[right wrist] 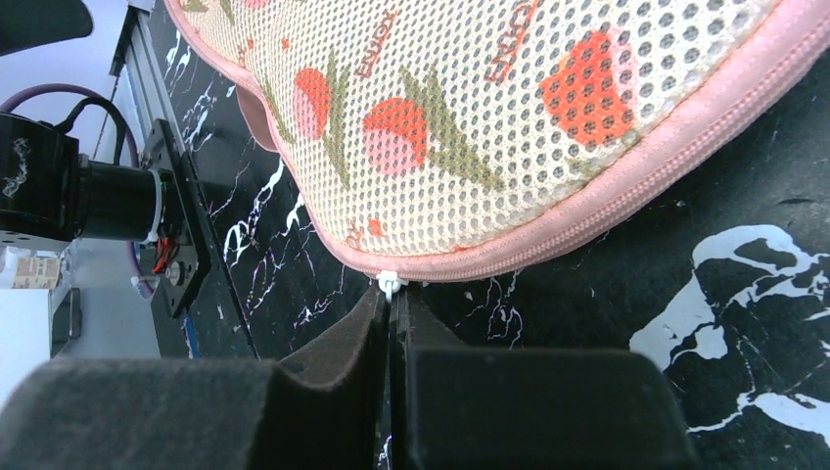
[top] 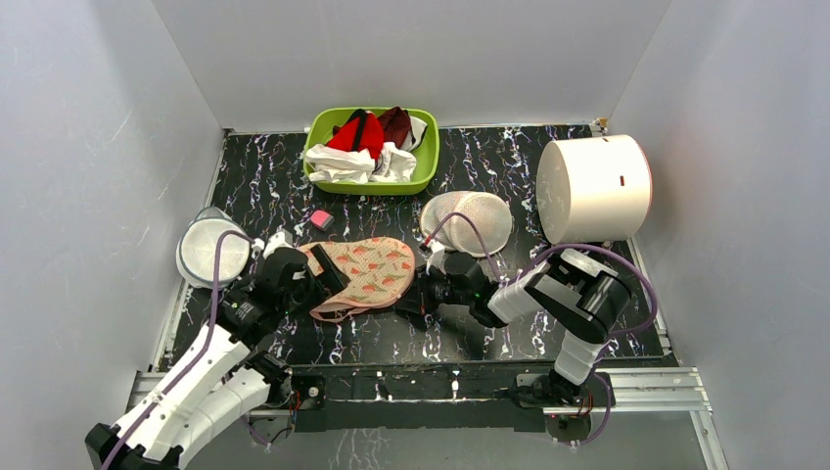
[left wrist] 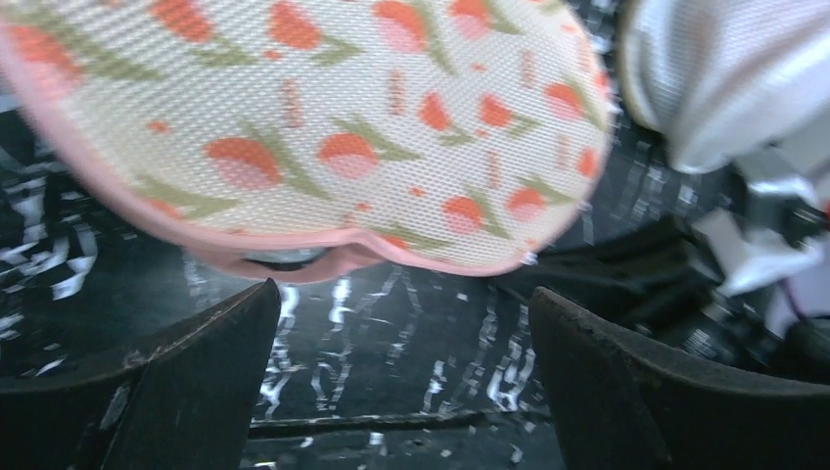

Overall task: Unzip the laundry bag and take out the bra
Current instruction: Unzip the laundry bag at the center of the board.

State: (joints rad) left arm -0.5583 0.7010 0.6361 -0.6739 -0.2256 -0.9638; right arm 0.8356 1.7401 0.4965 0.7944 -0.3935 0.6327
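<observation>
Starting at the far left, a round mesh dome (top: pixel 210 253) sits by the wall, not part of this job

Next, the L claw (left wrist: pixel 403 294) is spread wide w/ nothing between its fingers. It hovers well above the tabletop (top: pixel 489 157), just short of the near pink edge of the laundry bag (top: pixel 367 269)

The bag lies flat mid-tabletop between the two arms, floral side up. The bra isn't in sight, prob. inside the bag. A dark shape at the bag's left end in the top view may be a claw finger, can't tell

The R claw (right wrist: pixel 393 299) is closed tight, pinching the small white zip pull (right wrist: pixel 390 285) at the bag's pink zip edge

Further back & right are a green tub (top: pixel 427 157) of clothes, a 2nd mesh dome (top: pixel 470 220) & a white drum (top: pixel 592 188). Leave all of them alone

Step in hand, as I read it, is the unzip. Doing it well:
- L claw should pin the bag's edge close to the pull, so the fabric doesn't drag along
- R claw should follow the curve of the zip, low & along the tabletop, not straight out
- go slow, since the tab is tiny & could slip from the pads
- if the bag bunches, re-anchor nearer the slider

The zip looks shut where the R wrist view shows it, so most of the run is prob. left to do
</observation>
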